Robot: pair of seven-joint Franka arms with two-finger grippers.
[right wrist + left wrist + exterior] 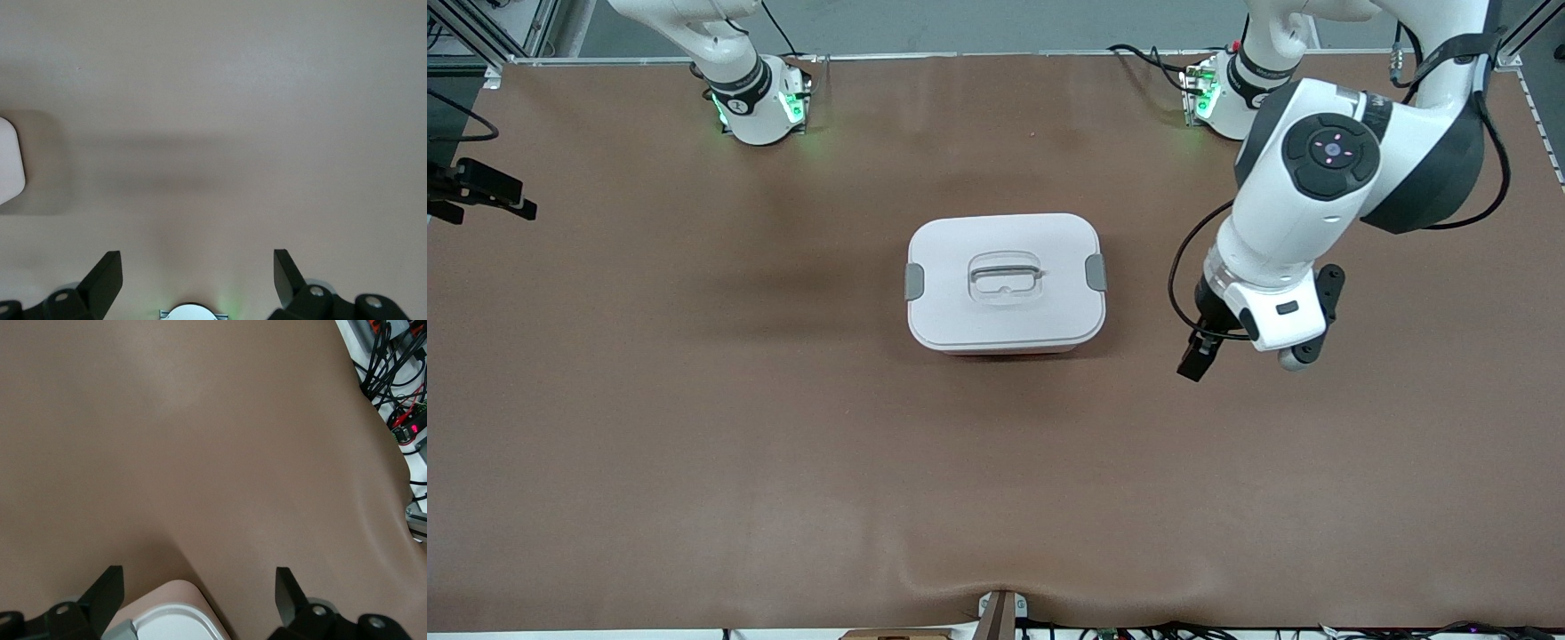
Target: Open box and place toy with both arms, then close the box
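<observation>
Bare surface (pixel 996 498) lies nearest; the closed box (pixel 1005 283), long axis running arm to arm, sits beside the released left pincer (pixel 1232 356), while the released right pincer (pixel 197 270) waits higher up.

Box (pixel 175 621) and (pixel 10 163) cropped to corners in both wrist views; contents hidden under the white lid (pixel 1005 277).

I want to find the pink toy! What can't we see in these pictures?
- Toy: in no view; whether it sits inside the box is hidden by its shut white lid.
- Right gripper: cut off by the front view's left edge; only its open fingers show in the right wrist view.
- Left gripper: in plain sight beside the box in the front view.
</observation>
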